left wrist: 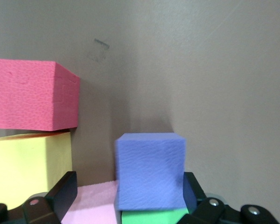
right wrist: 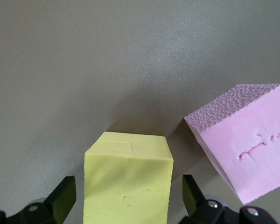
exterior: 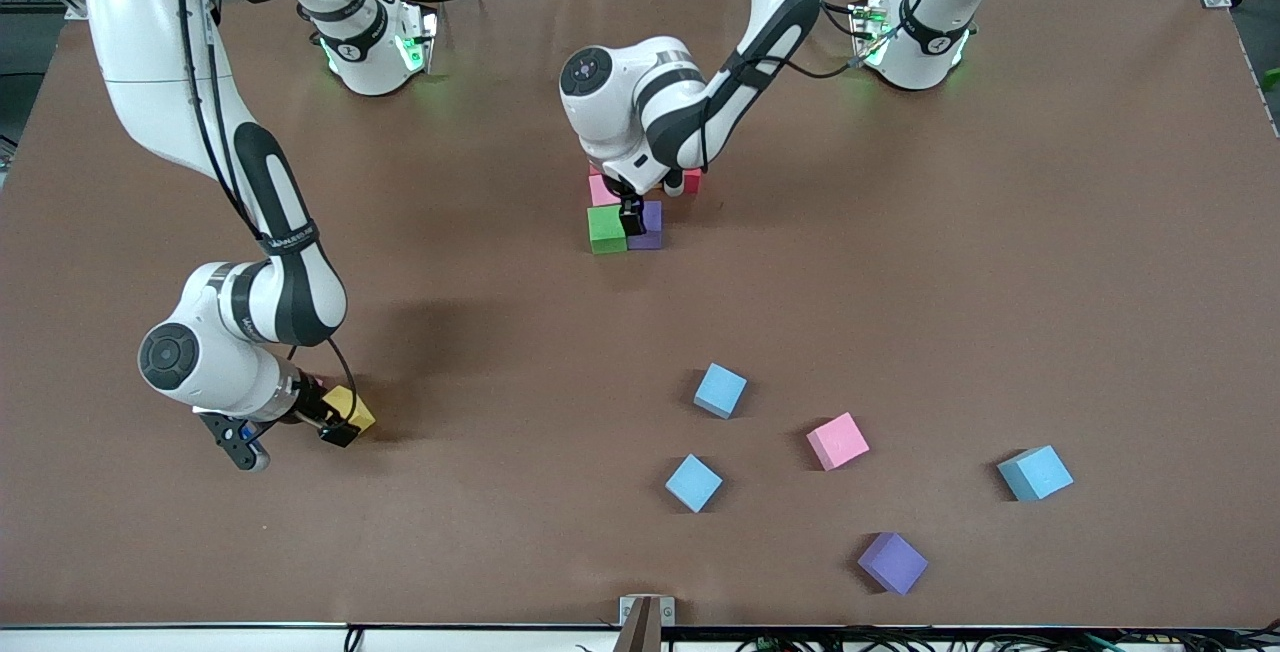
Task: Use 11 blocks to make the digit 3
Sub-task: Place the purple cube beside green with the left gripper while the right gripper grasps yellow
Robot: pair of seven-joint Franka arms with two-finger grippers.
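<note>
The digit 3 cluster at mid-table holds a green block (exterior: 606, 228), a purple block (exterior: 648, 225), a pink block (exterior: 603, 190) and a red block (exterior: 692, 180). My left gripper (exterior: 632, 217) stands open over it. In the left wrist view the purple block (left wrist: 149, 170) sits beside one finger, with a wide gap to the other finger (left wrist: 63, 191). A yellow block (left wrist: 30, 170) and the red block (left wrist: 32, 100) lie next to it. My right gripper (exterior: 340, 422) is open around a loose yellow block (exterior: 352, 410), with gaps on both sides (right wrist: 128, 186).
A loose pink block (right wrist: 247, 144) lies close beside the right gripper's yellow one. Nearer the front camera lie three light blue blocks (exterior: 720, 390) (exterior: 693, 482) (exterior: 1035, 473), a pink block (exterior: 838, 440) and a purple block (exterior: 892, 562).
</note>
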